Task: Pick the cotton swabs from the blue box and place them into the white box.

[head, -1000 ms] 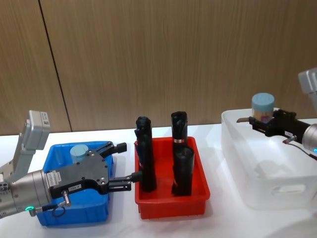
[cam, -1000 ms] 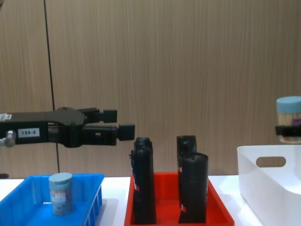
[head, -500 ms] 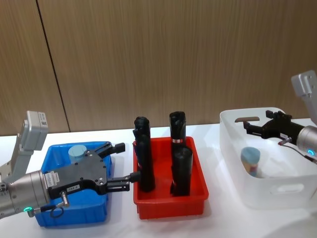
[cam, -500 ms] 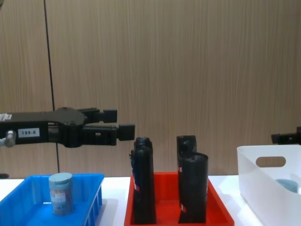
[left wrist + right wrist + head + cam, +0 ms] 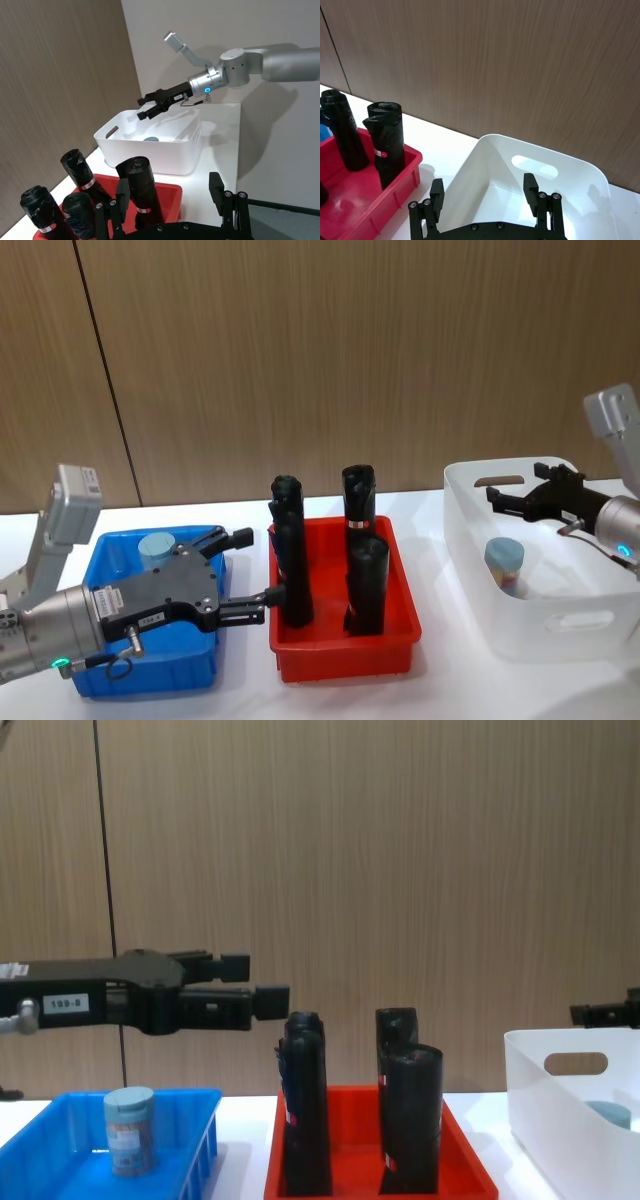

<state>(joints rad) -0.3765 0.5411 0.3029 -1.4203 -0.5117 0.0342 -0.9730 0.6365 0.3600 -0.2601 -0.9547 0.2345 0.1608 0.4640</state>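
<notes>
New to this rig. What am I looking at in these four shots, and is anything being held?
This is a two-armed robot working at a white table. One picture comes from its head, one from its chest lower down, and one from each wrist. On the table are a blue box with a lidded jar in it, a red tray of black packs, and a white box with a second jar inside. The left hand hovers open above the blue box. The right hand is open above the white box. Neither holds anything.
</notes>
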